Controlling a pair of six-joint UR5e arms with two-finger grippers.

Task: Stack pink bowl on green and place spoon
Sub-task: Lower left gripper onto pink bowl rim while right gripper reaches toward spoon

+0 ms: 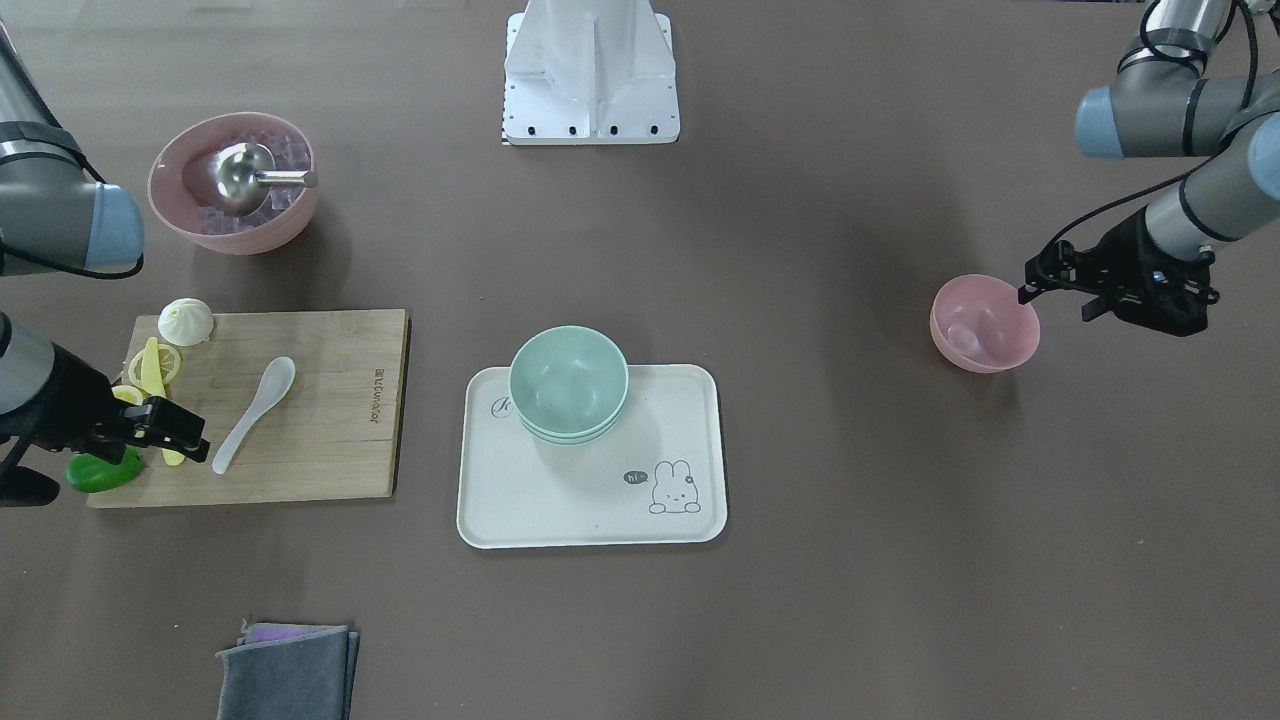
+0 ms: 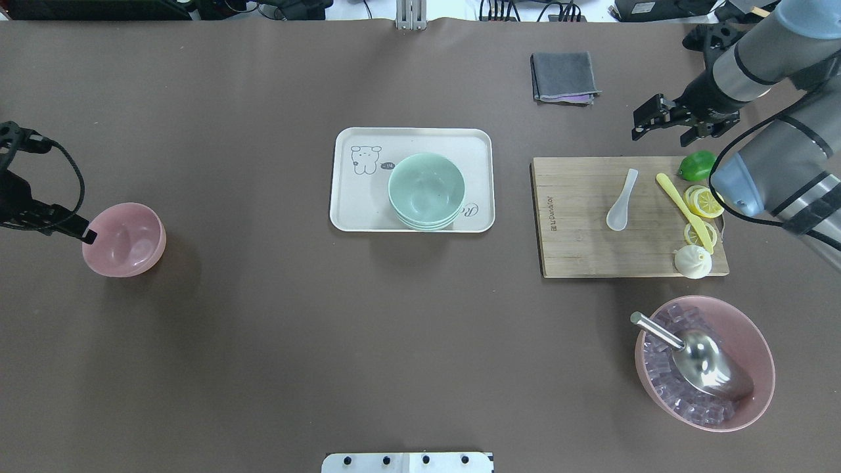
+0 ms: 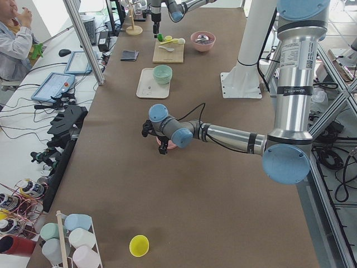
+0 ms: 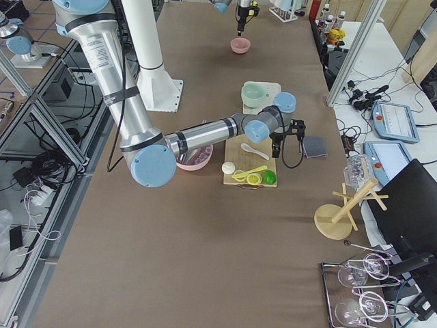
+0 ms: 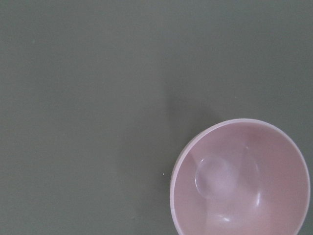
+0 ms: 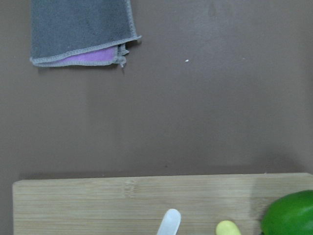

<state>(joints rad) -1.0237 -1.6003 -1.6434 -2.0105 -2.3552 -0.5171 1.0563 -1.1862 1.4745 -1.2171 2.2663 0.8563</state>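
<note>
An empty pink bowl (image 1: 985, 325) stands alone on the table, also in the overhead view (image 2: 125, 240) and the left wrist view (image 5: 242, 181). My left gripper (image 1: 1055, 303) is open at the bowl's outer rim and holds nothing. Stacked green bowls (image 1: 568, 380) sit on a white tray (image 1: 590, 500) at the table's middle. A white spoon (image 1: 255, 410) lies on the wooden cutting board (image 1: 330, 440); its tip shows in the right wrist view (image 6: 168, 223). My right gripper (image 2: 660, 135) is open and empty, above the board's far edge, beyond the spoon.
The board also carries lemon slices (image 2: 703, 200), a yellow knife (image 2: 683, 210), a lime (image 2: 696, 165) and a white bun (image 2: 692, 261). A large pink bowl of ice with a metal scoop (image 2: 706, 361) stands near the robot. A folded grey cloth (image 2: 564, 77) lies beyond the board.
</note>
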